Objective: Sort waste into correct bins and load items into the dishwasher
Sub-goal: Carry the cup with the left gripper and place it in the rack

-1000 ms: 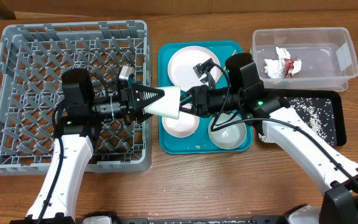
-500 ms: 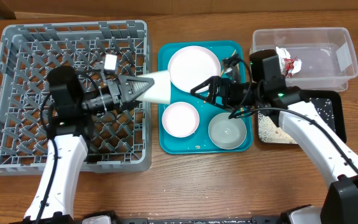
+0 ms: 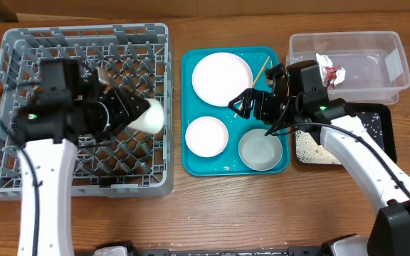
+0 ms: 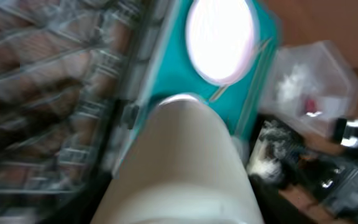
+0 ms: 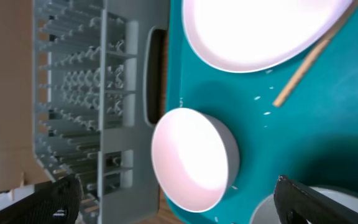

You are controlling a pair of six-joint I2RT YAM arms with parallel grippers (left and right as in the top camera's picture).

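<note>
Beneath our left gripper, clamped on the small white cup, sits the large grey lattice plastic dish rack: loading step, we judge, lowering and release due next; our right gripper, jaws apart, above the teal plastic tray.

One plate; two bowls; one cup; one rack; one teal tray; one tub; one black tray; one wrapper.
</note>
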